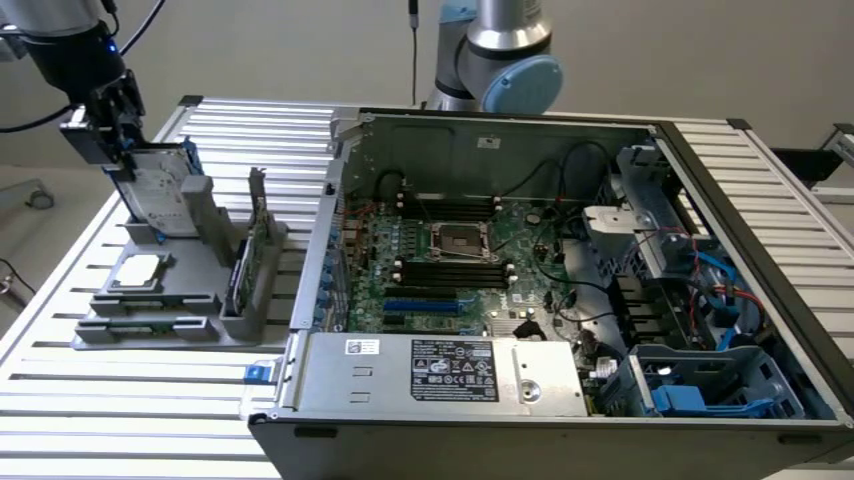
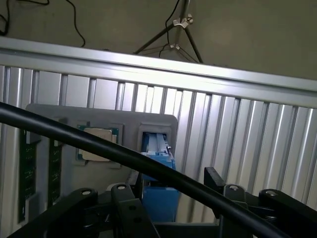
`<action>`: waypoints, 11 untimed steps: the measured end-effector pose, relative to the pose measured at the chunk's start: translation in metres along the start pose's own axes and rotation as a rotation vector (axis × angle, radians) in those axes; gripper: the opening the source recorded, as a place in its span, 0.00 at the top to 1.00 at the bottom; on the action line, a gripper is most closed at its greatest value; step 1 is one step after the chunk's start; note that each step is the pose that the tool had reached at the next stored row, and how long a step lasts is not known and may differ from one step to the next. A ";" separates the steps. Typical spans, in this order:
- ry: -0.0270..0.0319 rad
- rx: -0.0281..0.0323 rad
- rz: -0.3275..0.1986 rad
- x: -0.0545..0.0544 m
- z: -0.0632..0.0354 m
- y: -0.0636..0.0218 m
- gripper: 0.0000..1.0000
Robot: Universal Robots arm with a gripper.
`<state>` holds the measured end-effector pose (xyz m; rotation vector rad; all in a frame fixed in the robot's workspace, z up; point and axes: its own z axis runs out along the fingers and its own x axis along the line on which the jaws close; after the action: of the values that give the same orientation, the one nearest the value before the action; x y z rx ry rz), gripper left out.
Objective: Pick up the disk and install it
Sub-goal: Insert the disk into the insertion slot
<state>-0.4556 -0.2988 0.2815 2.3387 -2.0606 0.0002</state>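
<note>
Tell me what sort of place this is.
Probably a robotics lab bench for computer assembly trials: an open computer case with its motherboard exposed sits on a slotted aluminium table, beside a grey fixture holding the disk, with a robot arm nearby.

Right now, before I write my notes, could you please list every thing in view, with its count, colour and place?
disk: one, silver-grey in a blue frame, upright in the holder at the exterior view's left
holder: one, grey, on the table beside the computer case
chip: one, silver, square, flat in the holder
card: one, green, on edge in the holder
computer case: one, grey, open, centre to the exterior view's right
board: one, green, inside the case
power box: one, silver, labelled, at the case's near end
table: one, silver, slatted
arm: one, grey with a light-blue cap, base behind the case
claw: one, black, open, astride the disk's top
</note>
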 end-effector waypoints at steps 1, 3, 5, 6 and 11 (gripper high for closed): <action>0.0004 0.0002 0.000 -0.001 0.0018 0.0001 0.38; 0.0018 0.0000 0.000 -0.002 0.0038 0.0002 0.38; 0.0032 -0.0006 0.000 -0.002 0.0040 0.0002 0.38; 0.0038 -0.0006 0.000 -0.002 0.0040 0.0002 0.38; 0.0045 -0.0003 0.000 -0.002 0.0043 0.0002 0.53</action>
<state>-0.4560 -0.2972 0.2772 2.3363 -2.0585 0.0052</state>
